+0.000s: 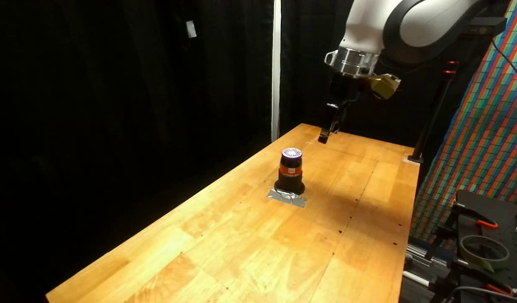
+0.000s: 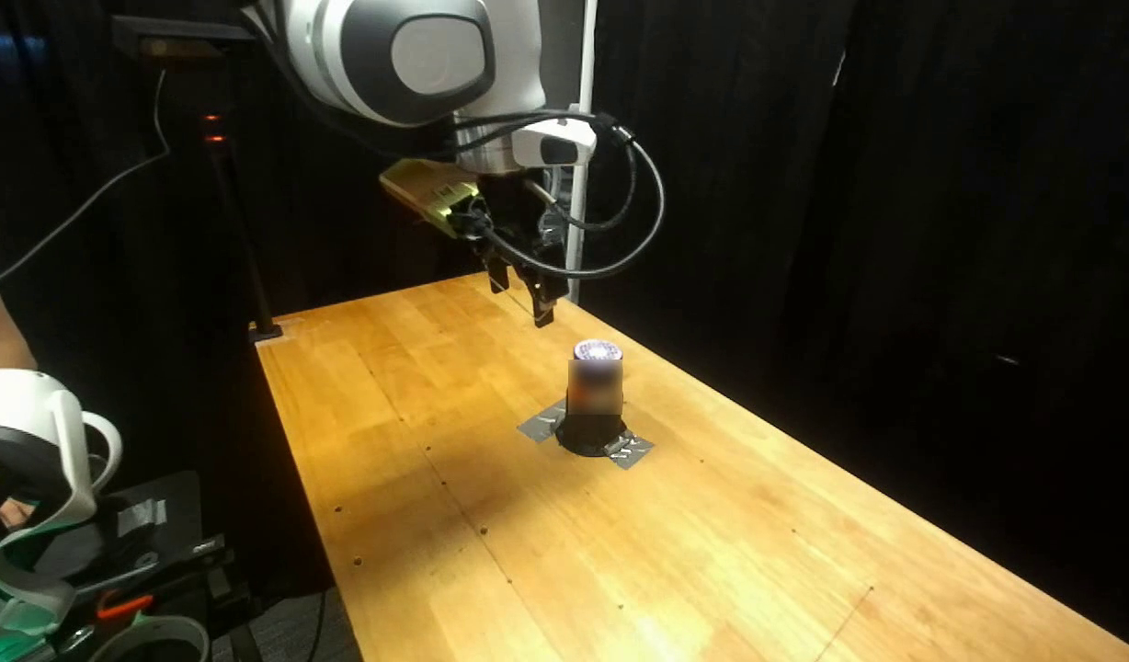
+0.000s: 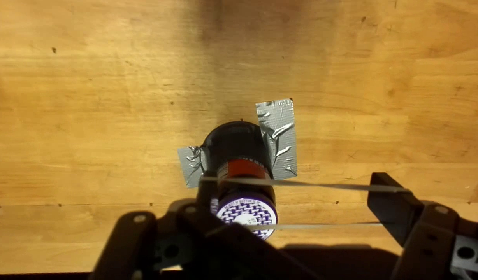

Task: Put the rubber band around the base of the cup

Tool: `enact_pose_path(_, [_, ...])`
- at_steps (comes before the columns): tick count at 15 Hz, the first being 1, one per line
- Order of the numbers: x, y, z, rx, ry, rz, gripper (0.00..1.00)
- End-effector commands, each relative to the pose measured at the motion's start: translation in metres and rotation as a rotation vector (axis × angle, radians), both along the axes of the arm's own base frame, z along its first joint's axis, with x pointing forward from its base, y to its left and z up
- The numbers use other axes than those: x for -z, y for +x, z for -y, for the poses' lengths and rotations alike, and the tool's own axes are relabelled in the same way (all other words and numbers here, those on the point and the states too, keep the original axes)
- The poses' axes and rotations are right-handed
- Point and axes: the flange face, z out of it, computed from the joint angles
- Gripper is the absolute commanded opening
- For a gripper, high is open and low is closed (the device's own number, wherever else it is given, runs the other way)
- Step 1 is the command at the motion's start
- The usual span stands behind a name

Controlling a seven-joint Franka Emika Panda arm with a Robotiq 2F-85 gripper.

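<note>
Nearest wrist camera: gripper (image 3: 295,200), apart from jar (image 1: 291,168) (task's cup) in both exterior views. Location of jar: upright in black flanged base (image 1: 289,184), fixed with silver duct tape (image 3: 282,140) to wooden table (image 1: 241,244). Step in hand, judged: placing rubber band (image 3: 328,186) over jar. Centre loop first, lower level, keep both fingers (image 3: 392,212) outside jar, ease off at base. Jaws: wide apart, clamping nothing, touching only rubber band, looped taut around both.

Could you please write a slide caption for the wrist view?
A rubber band spans the open gripper, crossing our view of the purple-lidded jar.
</note>
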Motion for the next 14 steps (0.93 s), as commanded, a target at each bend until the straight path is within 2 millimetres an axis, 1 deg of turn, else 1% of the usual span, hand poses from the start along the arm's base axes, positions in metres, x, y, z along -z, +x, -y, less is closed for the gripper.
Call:
enact_pose_path(1, [0.014, 0.049, -0.011, -0.038, 0.031, 0.027, 1.0])
enact_pose_path(4, [0.032, 0.075, -0.013, -0.047, 0.034, 0.038, 1.0])
enact_pose_path(7, [0.044, 0.093, -0.017, -0.05, 0.036, 0.048, 1.0])
enact_pose_path(10, [0.056, 0.111, -0.013, -0.043, 0.027, 0.053, 1.0])
enact_pose_path(14, [0.069, 0.128, -0.003, -0.036, -0.013, 0.058, 1.0])
